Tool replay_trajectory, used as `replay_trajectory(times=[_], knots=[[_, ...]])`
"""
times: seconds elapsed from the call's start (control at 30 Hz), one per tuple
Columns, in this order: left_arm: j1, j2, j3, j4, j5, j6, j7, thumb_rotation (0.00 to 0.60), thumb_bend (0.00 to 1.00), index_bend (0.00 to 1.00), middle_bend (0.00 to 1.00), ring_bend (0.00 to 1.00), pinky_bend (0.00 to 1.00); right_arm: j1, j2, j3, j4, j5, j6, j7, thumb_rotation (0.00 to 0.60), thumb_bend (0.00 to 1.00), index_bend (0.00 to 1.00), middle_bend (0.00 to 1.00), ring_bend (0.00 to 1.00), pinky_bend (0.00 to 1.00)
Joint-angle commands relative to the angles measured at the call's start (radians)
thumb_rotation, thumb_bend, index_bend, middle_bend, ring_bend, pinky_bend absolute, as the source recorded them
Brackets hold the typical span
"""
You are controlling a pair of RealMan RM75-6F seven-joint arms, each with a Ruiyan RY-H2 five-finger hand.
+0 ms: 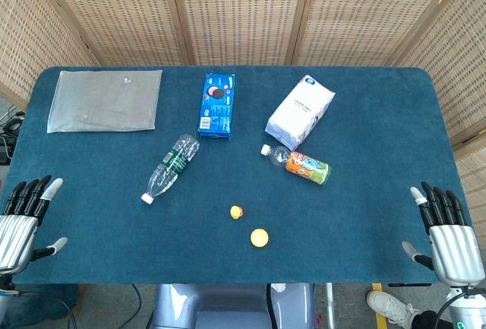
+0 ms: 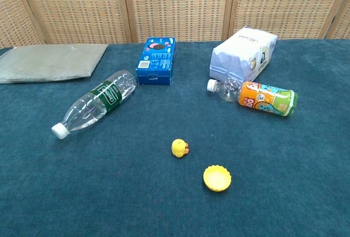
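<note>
Your left hand (image 1: pixel 21 219) is at the near left corner of the table (image 1: pixel 380 215), with the fingers straight and apart and the thumb out to the side; it holds nothing and touches nothing. Only the head view shows it. At the far left corner a flat grey plastic bag (image 1: pixel 105 99) lies on the blue cloth. Going to the right, a clear water bottle (image 1: pixel 171 166) with a green label lies on its side, its white cap pointing to the near edge and its base to the far edge. Behind it, near the far edge, a blue cookie box (image 1: pixel 216 105) lies flat. In the middle, close to the near edge, you see a small yellow duck toy (image 2: pixel 180 148), and just beside it, a little nearer to you, a yellow cap (image 2: pixel 217 177) with a wavy rim; the two are apart. Further right a white bag (image 1: pixel 300 112) lies towards the far edge. An orange drink bottle (image 1: pixel 300 165) lies on its side just in front of it, very close to the bag. Your right hand (image 1: pixel 448 234) is at the near right corner, fingers also straight and spread, empty, well apart from all the things
</note>
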Motion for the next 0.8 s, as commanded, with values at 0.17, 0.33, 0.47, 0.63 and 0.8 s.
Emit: replay_trajectory(times=[0.17,0.33,0.47,0.63,0.8], knots=[[-0.002,0.001,-0.001,0.0,-0.004,-0.005,-0.003,0.6,0.06,0.0,0.0,0.0,0.0,0.002,-0.003,-0.003,0.0,0.001,-0.01,-0.004,0.6,0.0,0.03,0.0,0.0,0.0],[-0.006,-0.003,-0.005,0.006,-0.008,-0.012,-0.006,0.6,0.06,0.0,0.0,0.0,0.0,0.02,-0.012,-0.008,0.0,-0.011,-0.041,-0.021,0.6,0.0,0.05,0.0,0.0,0.0],[-0.01,-0.012,-0.008,0.012,-0.012,-0.017,-0.001,0.6,0.06,0.0,0.0,0.0,0.0,0.069,-0.03,0.0,0.013,-0.034,-0.101,-0.064,0.6,0.0,0.09,0.0,0.0,0.0],[-0.016,-0.025,-0.017,0.013,-0.014,-0.018,0.012,0.6,0.06,0.0,0.0,0.0,0.0,0.209,-0.029,0.044,-0.013,-0.013,-0.292,-0.028,0.6,0.0,0.18,0.0,0.0,0.0],[-0.02,-0.037,-0.024,0.021,-0.022,-0.019,0.021,0.6,0.06,0.0,0.0,0.0,0.0,0.38,-0.036,0.104,-0.049,0.049,-0.524,0.006,0.6,0.0,0.22,0.0,0.0,0.0]])
